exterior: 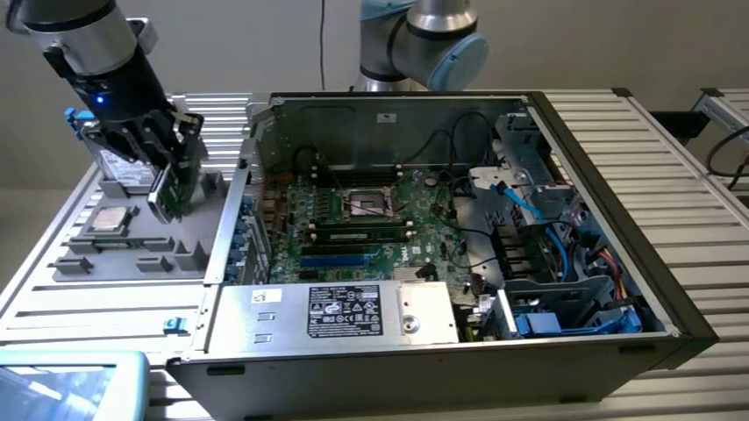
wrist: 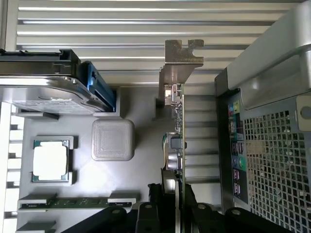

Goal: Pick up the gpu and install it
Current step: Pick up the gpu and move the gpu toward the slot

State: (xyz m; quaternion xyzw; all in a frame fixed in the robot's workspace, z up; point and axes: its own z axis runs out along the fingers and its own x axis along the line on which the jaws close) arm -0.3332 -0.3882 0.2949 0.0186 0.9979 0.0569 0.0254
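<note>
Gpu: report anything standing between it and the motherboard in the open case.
The gripper holds the gpu over the gray tray. The perforated case wall stands between the card and the motherboard. Nothing visible blocks a route over that wall.

One camera is standing far off, one is riding close.
The exterior view is looking down across the open computer case (exterior: 387, 114), with the grey tray (exterior: 123, 253) at the exterior view's left; the wrist view is peering along the gripper (wrist: 177, 213), close above that tray (wrist: 141, 141). Both are catching the gpu (exterior: 170, 197) (wrist: 179, 126), the square chip (exterior: 108, 219) (wrist: 50, 160) and the case (wrist: 277, 160).
</note>
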